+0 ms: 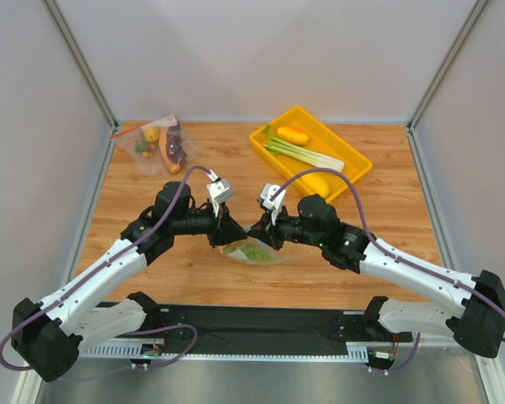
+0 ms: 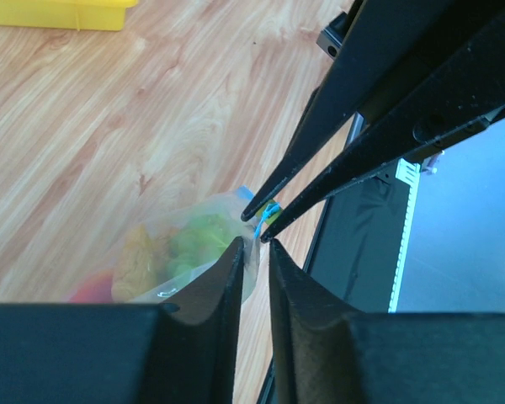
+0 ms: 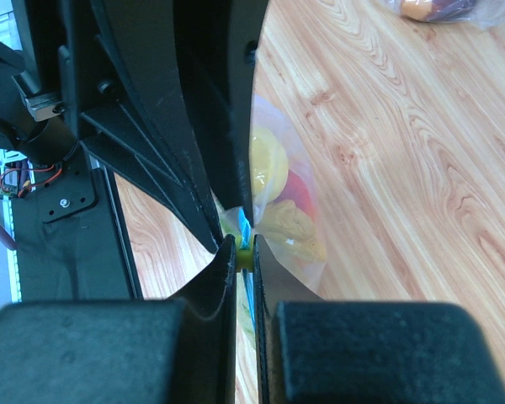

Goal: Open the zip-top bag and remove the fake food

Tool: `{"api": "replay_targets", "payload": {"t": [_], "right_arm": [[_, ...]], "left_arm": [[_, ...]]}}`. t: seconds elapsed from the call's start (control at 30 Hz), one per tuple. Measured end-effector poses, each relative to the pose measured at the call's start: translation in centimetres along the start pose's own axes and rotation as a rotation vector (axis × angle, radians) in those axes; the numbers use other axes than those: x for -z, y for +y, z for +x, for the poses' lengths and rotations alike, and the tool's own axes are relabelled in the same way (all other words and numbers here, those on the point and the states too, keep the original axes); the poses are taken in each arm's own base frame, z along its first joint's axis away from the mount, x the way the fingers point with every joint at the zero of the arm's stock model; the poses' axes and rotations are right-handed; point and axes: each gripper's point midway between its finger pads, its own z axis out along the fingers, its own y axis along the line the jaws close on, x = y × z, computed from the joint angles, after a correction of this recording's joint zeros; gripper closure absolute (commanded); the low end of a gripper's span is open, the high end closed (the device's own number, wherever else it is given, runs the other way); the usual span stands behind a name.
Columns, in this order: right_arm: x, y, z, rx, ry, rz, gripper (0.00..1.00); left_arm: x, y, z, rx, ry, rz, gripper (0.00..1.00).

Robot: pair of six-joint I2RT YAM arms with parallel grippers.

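The zip-top bag (image 1: 251,252) hangs above the middle of the wooden table between my two grippers. It is clear and crinkly with a light-blue strip (image 3: 246,225). The fake food shows through it: a leafy green (image 2: 198,236), a round yellow (image 3: 268,160), a lumpy orange (image 3: 290,229) and a red-orange fruit (image 3: 300,190). My right gripper (image 3: 245,246) is shut on the small yellow-green slider at the bag's mouth. My left gripper (image 2: 254,242) faces it tip to tip. Its jaws stand a narrow gap apart, with the bag's clear edge between them.
A yellow tray (image 1: 358,165) at the back right holds a long green-white leek (image 1: 305,152), an orange piece and a yellow piece. A second clear bag (image 1: 160,145) with a red-orange strip lies at the back left. A black mat (image 1: 261,324) runs along the near edge. Walls close three sides.
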Motion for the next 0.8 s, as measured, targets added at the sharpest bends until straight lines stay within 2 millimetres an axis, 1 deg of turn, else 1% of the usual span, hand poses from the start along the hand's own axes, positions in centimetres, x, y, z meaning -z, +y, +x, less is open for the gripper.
{"api": "replay_targets", "payload": {"t": [0.07,0.17,0.4,0.53,0.8], "right_arm": [[0.1,-0.1,-0.1,-0.002,-0.004,0.002,1.0],[0.2,-0.2,-0.2,-0.012,-0.005,0.006,1.0],[0.3,-0.2,-0.2,-0.018,-0.006,0.008,1.0],[0.3,-0.2,0.0,-0.02,0.001,0.007,1.0],[0.2,-0.2,0.2,-0.021,-0.005,0.008,1.0]], "left_arm": [[0.0,-0.1,-0.1,-0.002,-0.001,0.009,0.88],[-0.1,-0.3,-0.1,-0.002,-0.001,0.019,1.0],[-0.1,-0.1,-0.1,-0.005,-0.004,0.013,1.0],[-0.1,0.5,-0.2,-0.005,-0.008,-0.023,1.0],[0.1,0.9,-0.4,-0.007,-0.02,-0.073,1.0]]}}
